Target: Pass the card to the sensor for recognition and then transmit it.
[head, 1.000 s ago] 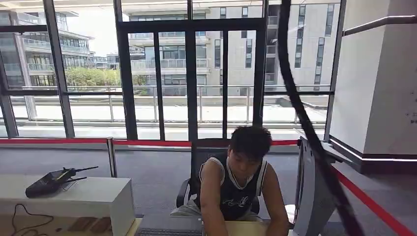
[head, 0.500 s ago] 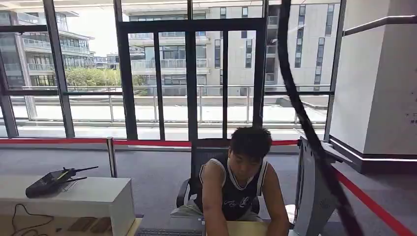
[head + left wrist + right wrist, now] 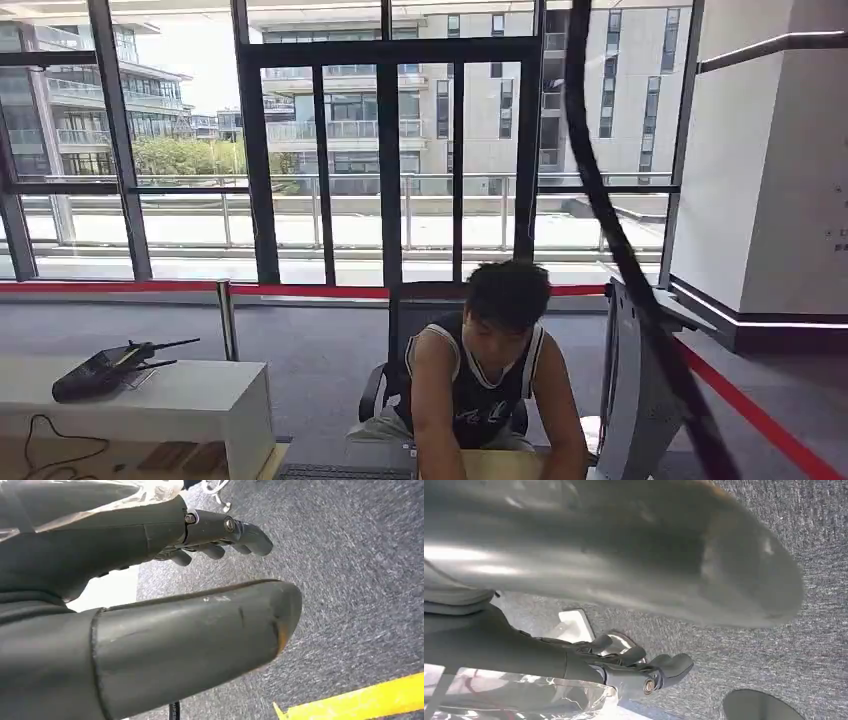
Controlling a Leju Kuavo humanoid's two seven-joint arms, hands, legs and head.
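Beyond the left hand (image 3: 165, 600), whose thick grey thumb and darker fingers (image 3: 220, 535) are spread and hold nothing, lies grey speckled carpet (image 3: 350, 570) with a yellow strip (image 3: 360, 702). Beyond the right hand (image 3: 624, 605), likewise empty with fingers apart, lies similar carpet. I cannot tell where the card is.

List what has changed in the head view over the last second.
Only the seated person shifted slightly, the head easing a little lower over the desk. The black device on the white counter, the chair and the red barrier tape stayed as they were, and the camera did not move.
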